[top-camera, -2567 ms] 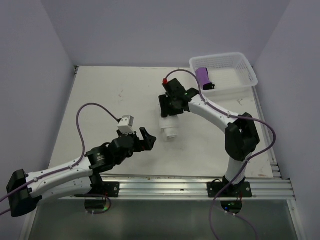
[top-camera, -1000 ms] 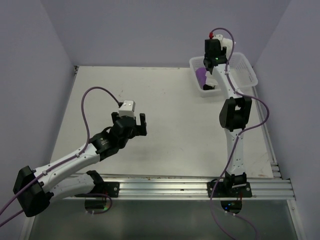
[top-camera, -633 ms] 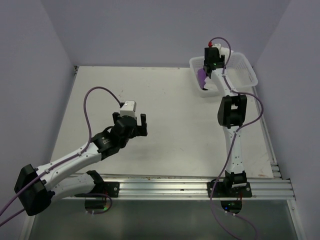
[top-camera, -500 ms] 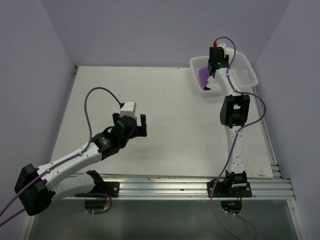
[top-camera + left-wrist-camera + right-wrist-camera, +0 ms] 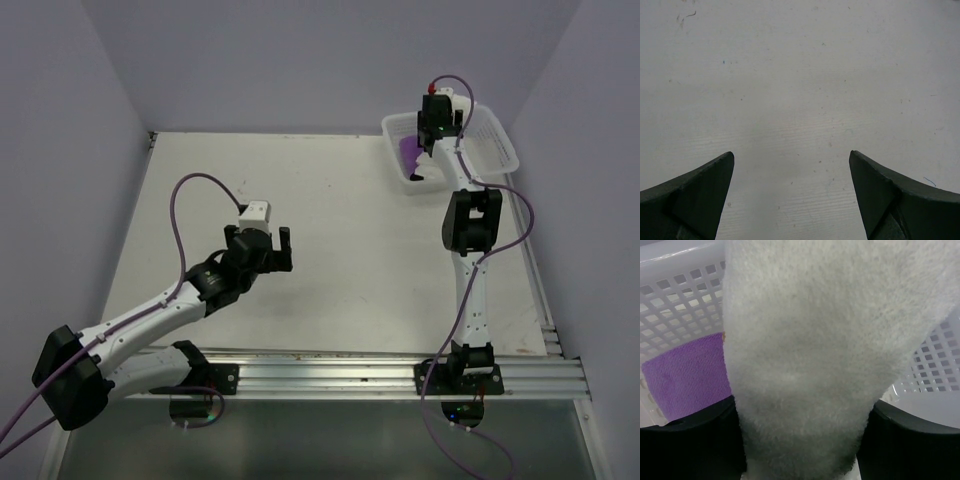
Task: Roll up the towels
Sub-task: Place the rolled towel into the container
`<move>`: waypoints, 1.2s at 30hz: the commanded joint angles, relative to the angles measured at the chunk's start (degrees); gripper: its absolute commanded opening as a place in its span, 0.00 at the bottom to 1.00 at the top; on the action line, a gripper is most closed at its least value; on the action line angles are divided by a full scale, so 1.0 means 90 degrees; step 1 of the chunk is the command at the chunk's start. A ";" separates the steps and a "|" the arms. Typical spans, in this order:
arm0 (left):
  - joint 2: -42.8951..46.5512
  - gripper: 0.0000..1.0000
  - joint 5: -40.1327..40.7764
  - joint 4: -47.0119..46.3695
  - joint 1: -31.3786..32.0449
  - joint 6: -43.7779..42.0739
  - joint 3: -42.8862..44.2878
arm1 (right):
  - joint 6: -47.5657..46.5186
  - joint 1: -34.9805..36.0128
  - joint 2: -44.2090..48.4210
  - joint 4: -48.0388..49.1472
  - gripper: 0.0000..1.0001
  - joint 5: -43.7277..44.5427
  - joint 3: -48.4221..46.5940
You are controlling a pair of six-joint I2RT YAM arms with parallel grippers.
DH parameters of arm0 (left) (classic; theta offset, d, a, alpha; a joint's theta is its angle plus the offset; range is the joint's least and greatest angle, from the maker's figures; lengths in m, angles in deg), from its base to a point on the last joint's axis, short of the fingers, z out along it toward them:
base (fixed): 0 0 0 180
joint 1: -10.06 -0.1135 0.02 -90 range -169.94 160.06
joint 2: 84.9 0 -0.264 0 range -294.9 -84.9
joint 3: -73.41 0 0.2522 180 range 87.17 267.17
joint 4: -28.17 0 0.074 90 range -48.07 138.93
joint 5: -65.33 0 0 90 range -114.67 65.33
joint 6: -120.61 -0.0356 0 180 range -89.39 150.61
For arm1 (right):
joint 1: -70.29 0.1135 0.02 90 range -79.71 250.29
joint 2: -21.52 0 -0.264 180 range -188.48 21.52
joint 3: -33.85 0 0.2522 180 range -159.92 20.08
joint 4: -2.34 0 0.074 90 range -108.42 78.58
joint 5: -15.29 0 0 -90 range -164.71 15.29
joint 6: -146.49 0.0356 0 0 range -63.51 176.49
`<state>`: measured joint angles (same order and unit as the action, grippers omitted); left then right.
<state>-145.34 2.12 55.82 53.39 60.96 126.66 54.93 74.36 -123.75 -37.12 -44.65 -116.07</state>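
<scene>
My right gripper (image 5: 432, 140) is stretched out over the white basket (image 5: 497, 133) at the back right, opening around the rolled white towel (image 5: 815, 350), which fills the right wrist view between my fingers (image 5: 690, 440). The purple towel (image 5: 687, 375) lies in the basket beside and below it; it also shows in the top view (image 5: 407, 153). My left gripper (image 5: 268, 250) is open and empty above bare table, its fingertips (image 5: 710, 185) wide apart.
The basket's perforated walls (image 5: 675, 305) stand close round the right gripper. The table (image 5: 330, 220) ends at a metal rail (image 5: 400, 372) at the near edge. Lilac walls enclose the table on three sides.
The right arm lifted the white towel roll off the table's middle and carried it back to the basket, then shifted slightly right. The left gripper moved a little back.
</scene>
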 commanded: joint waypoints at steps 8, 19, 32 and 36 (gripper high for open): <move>-0.0012 1.00 -0.0173 -0.0303 -0.0156 -0.0140 0.0007 | 0.0125 0.0006 0.0437 0.0404 0.81 0.0029 0.0187; 0.0261 0.99 -0.0213 -0.0225 -0.0156 -0.0149 0.0037 | 0.1169 0.0016 0.1646 0.1911 0.99 -0.0440 0.2079; 0.0310 0.99 -0.0359 -0.0166 -0.0147 -0.0179 0.0085 | 0.1414 0.0084 0.2391 0.3870 0.99 -0.0313 0.3966; 0.0281 1.00 -0.0388 -0.0166 -0.0147 -0.0179 0.0105 | 0.1472 0.0084 0.2635 0.4202 0.99 -0.0478 0.4308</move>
<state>-143.37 -0.70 55.78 52.42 60.94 126.66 66.47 74.52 -105.81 -5.84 -47.53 -78.61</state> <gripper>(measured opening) 0.994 0.989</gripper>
